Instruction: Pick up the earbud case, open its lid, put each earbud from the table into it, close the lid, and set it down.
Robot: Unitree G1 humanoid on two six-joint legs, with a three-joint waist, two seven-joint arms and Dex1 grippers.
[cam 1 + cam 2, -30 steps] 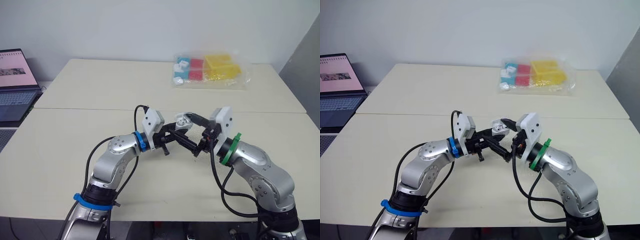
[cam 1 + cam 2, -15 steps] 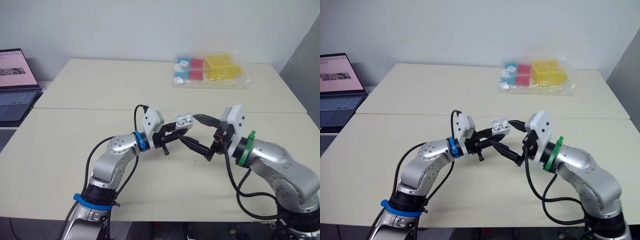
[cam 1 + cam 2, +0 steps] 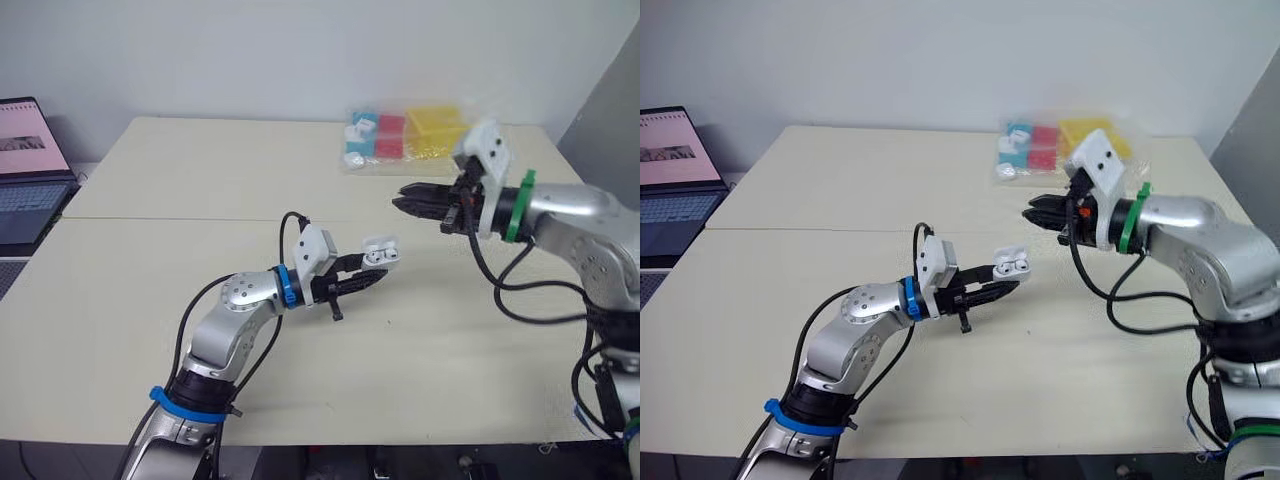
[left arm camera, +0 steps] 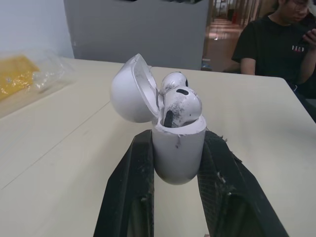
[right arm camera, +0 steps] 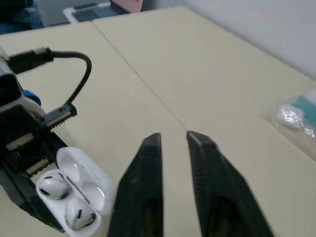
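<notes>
The white earbud case (image 3: 380, 253) hangs a little above the table's middle, its lid hinged open. Two white earbuds (image 4: 178, 96) sit in its sockets. My left gripper (image 3: 374, 271) is shut on the case's lower body, one black finger (image 4: 133, 187) on each side. My right gripper (image 3: 400, 198) is raised to the right of the case and well apart from it, pointing left. Its two fingers (image 5: 150, 163) stand almost together with nothing between them. The right wrist view looks down on the open case (image 5: 74, 192).
A clear plastic bag of coloured blocks (image 3: 420, 138) lies at the table's far right. A laptop (image 3: 25, 170) stands open off the left edge. A seam (image 3: 200, 219) crosses the tabletop. A seated person (image 4: 276, 44) shows beyond the table in the left wrist view.
My right gripper has drawn back from the case, risen up and to the right, and closed. The left gripper has shifted the case slightly right, lid still open.
</notes>
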